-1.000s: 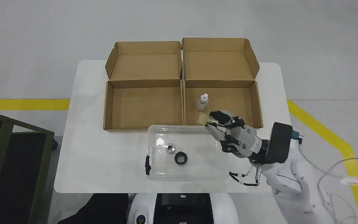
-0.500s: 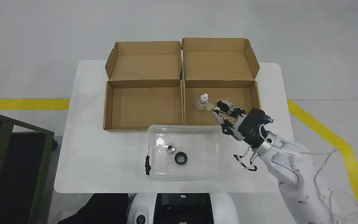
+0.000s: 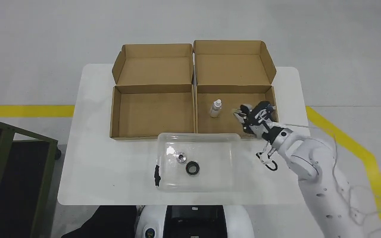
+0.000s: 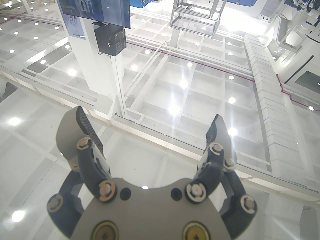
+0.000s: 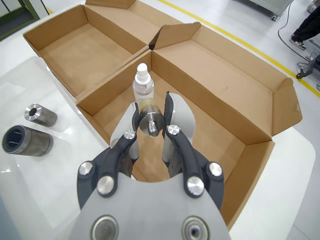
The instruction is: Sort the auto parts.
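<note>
My right gripper (image 5: 151,116) is shut on a small metal part (image 5: 149,119) with a yellowish cap and a threaded stud. It hangs over the near part of the right cardboard box (image 5: 225,96), just right of a clear bottle (image 5: 143,82) with a white cap that stands inside. From above, the right gripper (image 3: 247,116) is over the right box (image 3: 262,98), right of the bottle (image 3: 215,107). Two metal cylinders (image 5: 40,114) (image 5: 27,140) lie in the clear tray (image 5: 30,173). My left gripper (image 4: 150,131) is open, holds nothing and points up at the ceiling.
The left cardboard box (image 3: 153,113) is open beside the right one, both with flaps up at the far side. The clear tray (image 3: 220,172) sits near of the boxes with a silver sleeve (image 3: 180,158), a dark ring (image 3: 192,169) and a black strip (image 3: 157,175).
My right gripper has carried the metal part from above the tray's right end away from me to over the right box.
</note>
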### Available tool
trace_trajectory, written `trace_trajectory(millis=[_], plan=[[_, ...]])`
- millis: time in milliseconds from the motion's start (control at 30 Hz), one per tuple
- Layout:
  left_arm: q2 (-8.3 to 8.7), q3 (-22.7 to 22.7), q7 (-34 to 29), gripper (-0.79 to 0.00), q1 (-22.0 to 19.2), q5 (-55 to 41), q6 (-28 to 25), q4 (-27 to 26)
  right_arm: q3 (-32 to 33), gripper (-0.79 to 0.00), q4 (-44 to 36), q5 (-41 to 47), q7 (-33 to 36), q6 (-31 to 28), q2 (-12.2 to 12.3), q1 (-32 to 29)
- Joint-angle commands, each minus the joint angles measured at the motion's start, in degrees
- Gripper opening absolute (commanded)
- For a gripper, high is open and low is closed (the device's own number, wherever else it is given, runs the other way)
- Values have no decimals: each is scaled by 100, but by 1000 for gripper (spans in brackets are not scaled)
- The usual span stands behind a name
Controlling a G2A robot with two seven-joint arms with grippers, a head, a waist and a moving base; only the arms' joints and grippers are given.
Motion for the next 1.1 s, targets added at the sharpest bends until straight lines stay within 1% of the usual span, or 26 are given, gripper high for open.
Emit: trace_trajectory(millis=[0, 300, 633, 833, 1000, 1033, 1067], plan=[[0, 0, 0, 0, 0, 0, 0, 0, -97, -785, 89, -90, 165, 46, -8, 131], [0, 0, 0, 0, 0, 0, 0, 0, -503, -785, 560, -343, 804, 234, -54, 673], [0, 0, 0, 0, 0, 0, 0, 0, -1007, -785, 1183, -537, 1295, 301, -137, 1261], [0, 0, 0, 0, 0, 0, 0, 0, -1231, -785, 1522, -524, 1484, 378, -193, 1538], [0, 0, 0, 0, 0, 0, 0, 0, -1347, -785, 1673, -552, 1564, 426, -222, 1651], [0, 0, 0, 0, 0, 0, 0, 0, -1370, -782, 1707, -550, 1576, 428, -228, 1671], [0, 0, 0, 0, 0, 0, 0, 0, -1393, -760, 1738, -545, 1582, 433, -235, 1697]])
